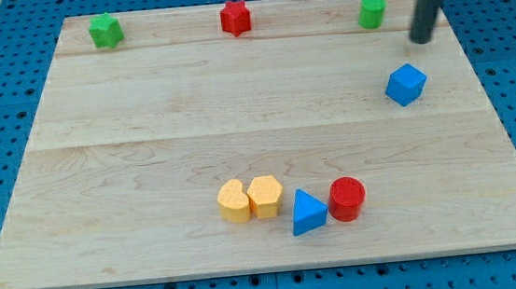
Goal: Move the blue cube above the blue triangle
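Note:
The blue cube (405, 84) sits at the view's right, in the upper half of the wooden board (146, 154). The blue triangle (307, 212) lies near the view's bottom centre, touching a red cylinder (347, 198) on its right. My tip (423, 38) is at the view's upper right, a short way above and to the right of the blue cube, not touching it. The rod rises out of the view's top edge.
Two yellow blocks (234, 201) (265, 196) sit side by side left of the blue triangle. Along the view's top edge stand a green star-like block (105, 31), a red star (236, 17) and a green cylinder (372, 11).

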{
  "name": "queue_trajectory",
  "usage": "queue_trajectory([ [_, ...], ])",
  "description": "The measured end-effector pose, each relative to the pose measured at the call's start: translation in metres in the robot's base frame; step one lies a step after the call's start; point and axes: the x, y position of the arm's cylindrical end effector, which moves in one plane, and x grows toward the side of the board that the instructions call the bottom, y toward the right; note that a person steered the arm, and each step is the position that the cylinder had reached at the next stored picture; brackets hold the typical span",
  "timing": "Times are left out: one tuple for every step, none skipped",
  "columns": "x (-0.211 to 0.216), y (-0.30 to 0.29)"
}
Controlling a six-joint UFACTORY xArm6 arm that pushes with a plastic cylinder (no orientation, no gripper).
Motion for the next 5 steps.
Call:
queue_trajectory([
  [0.034, -0.009],
  [0.057, -0.014],
  [0.092, -0.037],
  [0.096, -0.067],
  [0.058, -0.059],
])
